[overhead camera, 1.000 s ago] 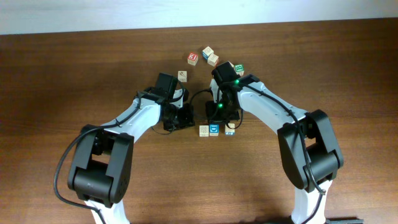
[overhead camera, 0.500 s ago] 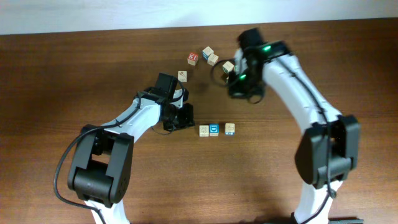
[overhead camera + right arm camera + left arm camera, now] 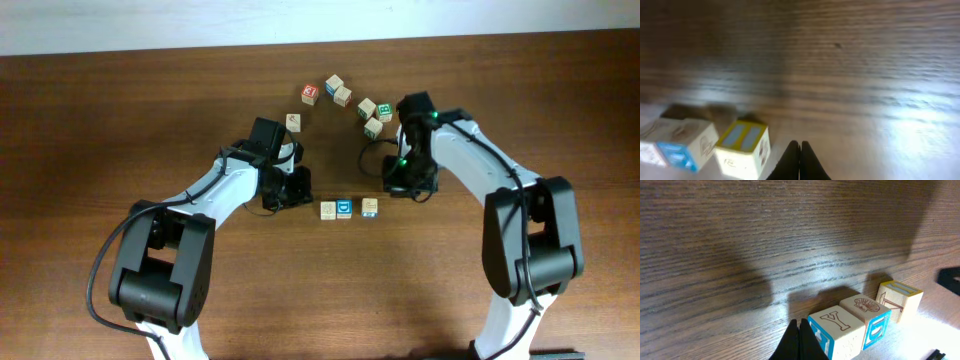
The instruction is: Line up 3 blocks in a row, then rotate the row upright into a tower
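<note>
Three blocks (image 3: 345, 208) lie in a row on the worktop (image 3: 180, 90) between the arms, two touching and the third just apart. On the nearest block (image 3: 837, 330) a "Y" is legible; the next block (image 3: 867, 315) bears a shell drawing. Left jaws and right jaws are both closed and grip nothing.

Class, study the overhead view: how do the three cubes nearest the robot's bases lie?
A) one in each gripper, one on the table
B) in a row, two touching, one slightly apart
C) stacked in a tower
B: the tan-topped cube and the blue-faced cube touch, and the third cube sits slightly apart in the same row on the table.
</note>
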Tool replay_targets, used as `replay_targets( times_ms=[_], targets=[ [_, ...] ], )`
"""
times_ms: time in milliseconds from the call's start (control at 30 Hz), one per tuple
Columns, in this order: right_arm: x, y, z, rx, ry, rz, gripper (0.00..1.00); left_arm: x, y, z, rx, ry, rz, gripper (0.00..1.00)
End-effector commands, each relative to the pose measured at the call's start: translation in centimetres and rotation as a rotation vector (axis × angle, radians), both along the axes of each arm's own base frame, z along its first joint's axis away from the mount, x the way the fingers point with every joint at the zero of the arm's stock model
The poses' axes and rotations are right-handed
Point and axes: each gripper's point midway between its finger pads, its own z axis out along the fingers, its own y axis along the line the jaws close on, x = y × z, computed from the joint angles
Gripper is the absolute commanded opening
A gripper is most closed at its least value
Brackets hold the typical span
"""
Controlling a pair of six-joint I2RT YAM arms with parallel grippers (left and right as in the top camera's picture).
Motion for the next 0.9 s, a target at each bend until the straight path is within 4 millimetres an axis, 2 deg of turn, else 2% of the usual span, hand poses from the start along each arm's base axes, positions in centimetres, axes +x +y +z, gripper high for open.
replay_targets(
  times_ms=[0,333,600,867],
  targets=[
    [-0.8,1.2,-1.1,0.063,-0.006,0.057,0.04,-0.2,0.1,-0.4,0.007,0.015,0.008,0.0],
    [-1.8,2.9,-1.3,0.096,0.002,0.133,0.04,-0.2,0.1,-0.4,0.004,0.017,0.008,0.0],
    [-2.3,3.1,-1.2,0.113,0.023,0.133,0.04,-0.2,0.1,-0.4,0.004,0.016,0.008,0.0],
    [-3.0,4.4,-0.6,0.193,0.059,0.124,0.04,-0.2,0.1,-0.4,0.004,0.016,0.008,0.0]
  ],
)
